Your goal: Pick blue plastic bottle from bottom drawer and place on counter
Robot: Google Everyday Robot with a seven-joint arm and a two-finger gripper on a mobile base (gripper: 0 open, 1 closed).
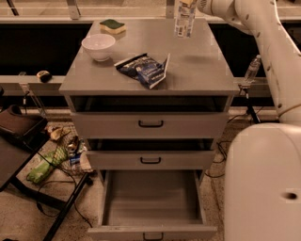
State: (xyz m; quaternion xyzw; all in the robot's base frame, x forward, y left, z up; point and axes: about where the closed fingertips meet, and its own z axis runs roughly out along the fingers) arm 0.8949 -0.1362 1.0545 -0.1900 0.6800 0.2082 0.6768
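Observation:
The blue plastic bottle (184, 21), clear with a bluish-white label, hangs upright above the far right part of the counter (202, 66). My gripper (188, 3) holds it by the top at the upper edge of the view, and my white arm (263, 33) reaches in from the right. The bottom drawer (150, 230) is pulled open at the foot of the cabinet and its inside shows bare. The two shallower drawers above it stand slightly open.
On the counter are a white bowl (98, 46), a green-yellow sponge (112, 25) and a dark snack bag (143, 69). A thin clear bottle (252, 70) stands behind right. A thick part of my white arm (263, 188) fills the lower right. Clutter and a dark stand (47, 164) lie left.

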